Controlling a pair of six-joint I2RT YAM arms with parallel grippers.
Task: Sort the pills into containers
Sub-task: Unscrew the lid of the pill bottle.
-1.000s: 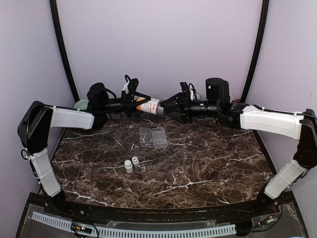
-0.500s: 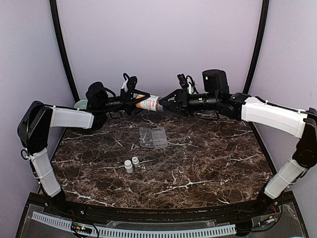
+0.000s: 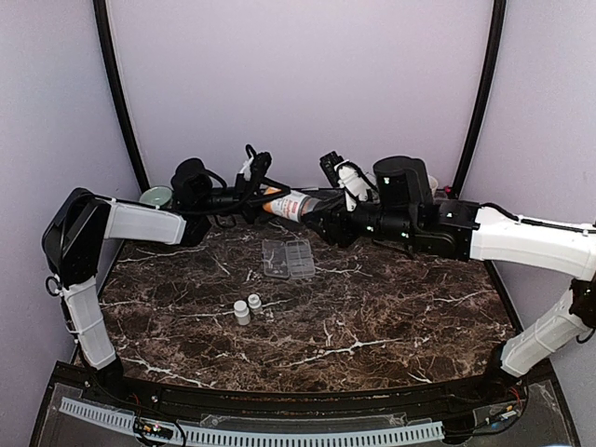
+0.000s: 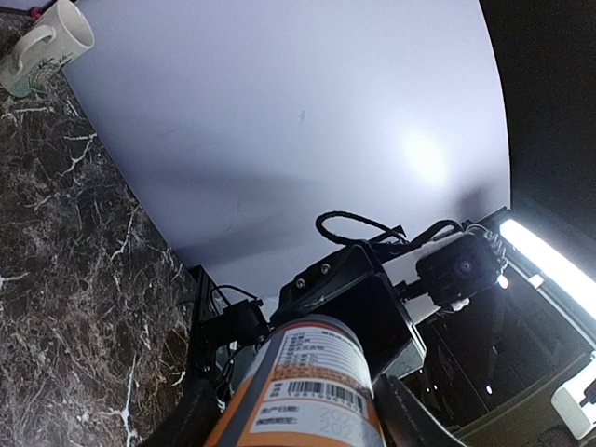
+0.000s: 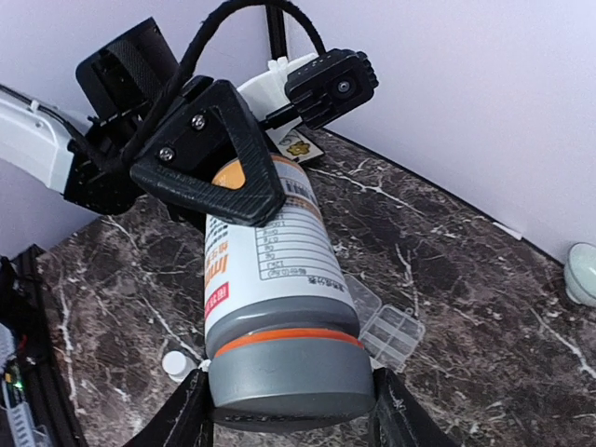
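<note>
The left gripper [image 3: 263, 198] clamps the body of the orange bottle [image 3: 291, 204], holding it roughly level above the rear of the table [image 3: 391, 307]. The right gripper [image 5: 291, 412] meets it from the opposite side, with both fingers [image 5: 182, 419] pressed against the grey cap [image 5: 293, 377]. The pill box [image 3: 288, 258] lies flat on the table, close to the bottle on the arms' side. Two small white bottles [image 3: 248, 308] stand nearer the arms.
</note>
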